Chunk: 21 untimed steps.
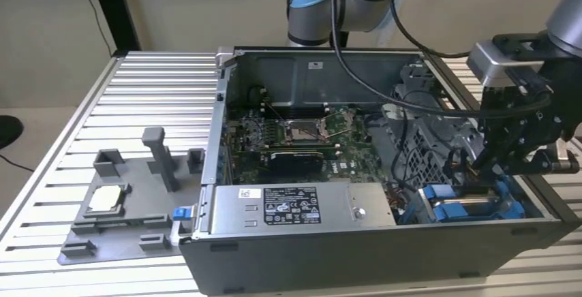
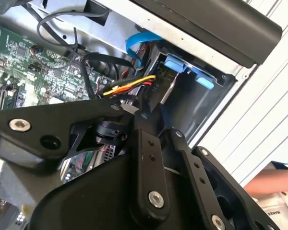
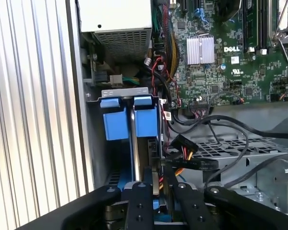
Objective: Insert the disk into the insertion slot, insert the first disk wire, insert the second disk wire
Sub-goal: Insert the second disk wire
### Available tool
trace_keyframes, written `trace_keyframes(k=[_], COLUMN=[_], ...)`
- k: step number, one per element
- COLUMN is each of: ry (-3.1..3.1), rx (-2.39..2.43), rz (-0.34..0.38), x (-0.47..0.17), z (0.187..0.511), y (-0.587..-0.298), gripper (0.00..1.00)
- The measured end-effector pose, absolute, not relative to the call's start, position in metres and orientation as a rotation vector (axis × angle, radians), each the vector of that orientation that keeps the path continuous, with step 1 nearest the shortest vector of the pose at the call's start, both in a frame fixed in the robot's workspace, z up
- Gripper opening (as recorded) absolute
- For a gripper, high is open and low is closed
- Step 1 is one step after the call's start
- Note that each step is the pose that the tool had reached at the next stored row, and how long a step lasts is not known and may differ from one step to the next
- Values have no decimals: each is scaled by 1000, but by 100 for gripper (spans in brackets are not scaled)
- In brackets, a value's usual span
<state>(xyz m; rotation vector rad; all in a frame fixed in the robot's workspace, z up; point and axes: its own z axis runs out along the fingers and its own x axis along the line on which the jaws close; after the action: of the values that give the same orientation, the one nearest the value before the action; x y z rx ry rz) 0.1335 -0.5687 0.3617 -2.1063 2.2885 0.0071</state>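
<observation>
The disk [image 1: 473,210], silver in its blue carrier [image 3: 146,120], sits inside the insertion slot of the grey perforated drive cage [image 1: 435,152] at the case's front corner on the exterior view's right. My gripper [image 1: 498,167] hangs directly over that bay. In both wrist views the fingers [image 3: 140,201] are open around a black connector [image 2: 159,92] of a disk wire with yellow, red and orange leads [image 2: 129,85], at the disk's end. A flat blue data cable [image 2: 140,42] curves just beyond it.
The open computer case [image 1: 382,242] lies on a slatted aluminium table [image 1: 155,92]. The grey power-supply box [image 1: 291,207] and motherboard [image 1: 291,137] lie beside the cage. A grey fixture [image 1: 127,201] stands at the exterior view's left. A person's hand [image 2: 273,184] rests outside the case.
</observation>
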Motion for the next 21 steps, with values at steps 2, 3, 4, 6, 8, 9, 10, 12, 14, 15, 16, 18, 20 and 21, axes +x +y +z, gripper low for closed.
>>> trace_keyframes(k=[2, 3, 4, 6, 8, 9, 10, 12, 14, 15, 16, 18, 20, 21], ry=[2291, 2292, 2294, 2296, 2298, 2299, 2300, 2300, 2300, 2300, 2300, 2300, 2300, 2300], rx=[-2107, -2107, -2107, -2108, -2109, -2110, -2111, -2111, -2111, -2111, -2111, -2111, -2111, -2111], rz=[10, 12, 13, 16, 20, 22, 24, 25, 25, 25, 24, 24, 25, 25], x=[134, 134, 134, 134, 134, 134, 134, 134, 134, 134, 134, 134, 134, 134], z=[368, 371, 374, 380, 386, 388, 390, 390, 390, 390, 390, 390, 390, 390], y=[-569, -569, -569, -569, -569, -569, -569, -569, -569, -569, -569, -569, -569, -569], gripper=[100, 100, 100, 100, 100, 100, 100, 100, 100, 100, 100, 100, 100, 100])
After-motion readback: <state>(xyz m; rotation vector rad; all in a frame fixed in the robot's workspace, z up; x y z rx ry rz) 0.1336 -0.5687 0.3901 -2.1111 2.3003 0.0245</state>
